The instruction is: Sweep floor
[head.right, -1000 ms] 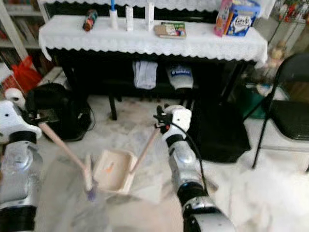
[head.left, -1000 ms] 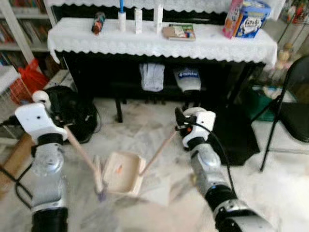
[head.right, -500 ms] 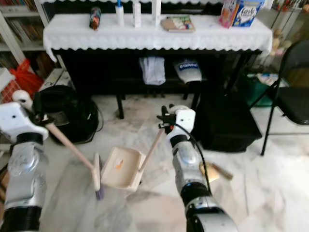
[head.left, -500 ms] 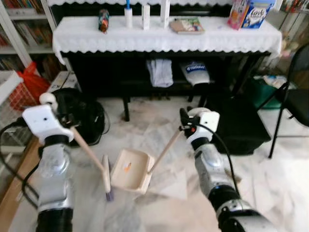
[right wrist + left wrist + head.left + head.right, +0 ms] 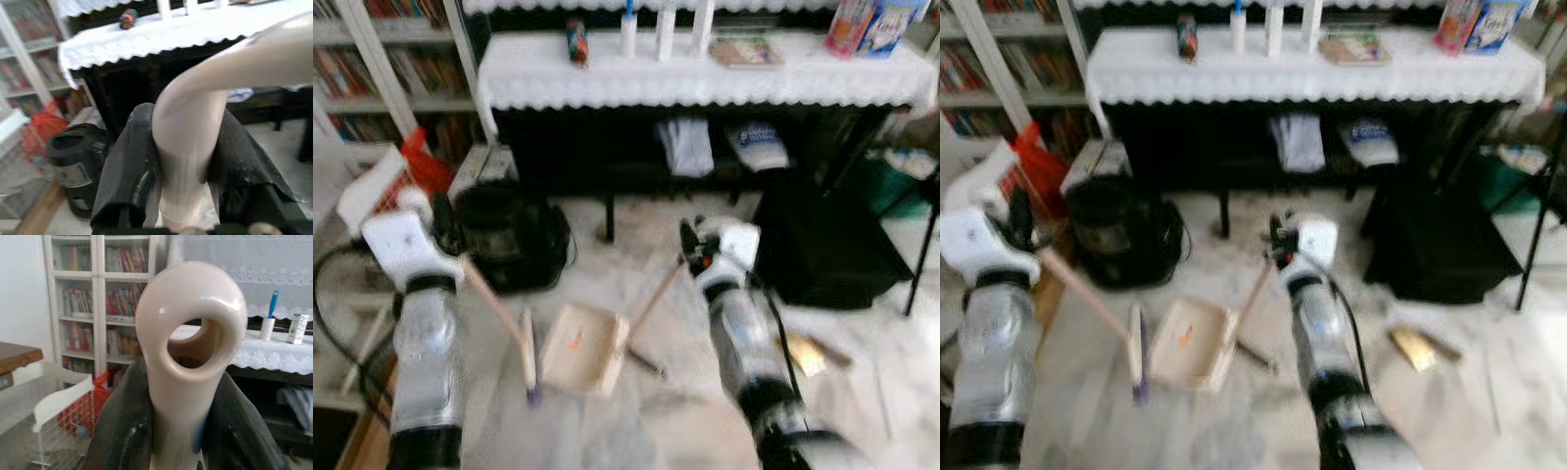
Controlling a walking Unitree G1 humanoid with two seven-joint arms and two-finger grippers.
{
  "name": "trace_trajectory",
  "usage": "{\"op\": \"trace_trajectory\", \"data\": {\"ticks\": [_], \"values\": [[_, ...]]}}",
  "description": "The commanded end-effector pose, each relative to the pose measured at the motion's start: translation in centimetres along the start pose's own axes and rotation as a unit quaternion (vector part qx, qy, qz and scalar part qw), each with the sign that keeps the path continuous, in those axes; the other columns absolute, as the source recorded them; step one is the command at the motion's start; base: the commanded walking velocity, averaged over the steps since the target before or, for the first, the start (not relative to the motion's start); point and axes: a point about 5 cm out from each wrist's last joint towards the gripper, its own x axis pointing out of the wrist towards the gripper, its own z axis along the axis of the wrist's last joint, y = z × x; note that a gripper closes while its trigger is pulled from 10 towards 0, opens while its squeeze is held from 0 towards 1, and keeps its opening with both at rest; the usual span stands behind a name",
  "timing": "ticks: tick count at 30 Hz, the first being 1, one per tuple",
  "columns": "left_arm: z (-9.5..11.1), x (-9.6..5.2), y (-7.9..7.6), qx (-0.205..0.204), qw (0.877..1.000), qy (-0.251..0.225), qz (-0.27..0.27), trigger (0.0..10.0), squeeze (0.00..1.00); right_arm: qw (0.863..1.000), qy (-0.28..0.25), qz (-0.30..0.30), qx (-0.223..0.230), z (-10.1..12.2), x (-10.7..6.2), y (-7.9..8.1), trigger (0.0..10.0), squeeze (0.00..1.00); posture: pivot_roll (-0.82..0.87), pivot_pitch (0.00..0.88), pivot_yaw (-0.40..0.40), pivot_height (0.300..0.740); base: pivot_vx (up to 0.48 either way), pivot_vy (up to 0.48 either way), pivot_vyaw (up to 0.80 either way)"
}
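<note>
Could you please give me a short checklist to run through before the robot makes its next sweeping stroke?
1. Left hand clamped on the broom handle: ok, fingers press both sides.
2. Right hand clamped on the dustpan handle: ok.
3. Broom head close beside the dustpan: ok, it sits at the pan's left edge.
4. Dustpan flat against the floor: cannot tell, the head views are blurred.
5. Debris already caught: ok, an orange scrap lies in the pan.
6. Floor finished: not ok, a dark stick and a tan scrap lie to the pan's right.
</note>
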Motion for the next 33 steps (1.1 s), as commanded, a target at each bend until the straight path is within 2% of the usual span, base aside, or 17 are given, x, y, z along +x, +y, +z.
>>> {"op": "trace_trajectory", "data": {"ticks": [1,10,12,33], "values": [[0.81,0.23,-0.15,-0.005,1.0,-0.019,-0.004,10.0,0.0,1.0,-0.017,-0.017,-0.016,1.08,0.52,-0.57,10.0,0.0,0.07,0.009,-0.033,0.74,0.0,0.0,0.0],[0.4,0.02,-0.33,-0.006,1.0,-0.01,-0.009,10.0,0.0,0.999,-0.012,-0.032,-0.023,1.07,0.46,-1.34,10.0,0.0,0.06,0.005,-0.032,0.74,0.0,0.0,0.0],[0.31,-0.02,-0.43,0.006,1.0,-0.008,-0.014,10.0,0.0,0.999,-0.011,-0.033,-0.024,1.02,0.43,-1.35,10.0,0.0,0.06,0.0,-0.031,0.74,0.0,0.0,0.0],[0.17,-0.15,-0.45,0.009,1.0,-0.007,-0.01,10.0,0.0,0.999,-0.005,-0.02,-0.026,0.77,0.41,-0.92,10.0,0.0,0.06,0.003,-0.036,0.74,0.0,-0.415,0.0]]}}
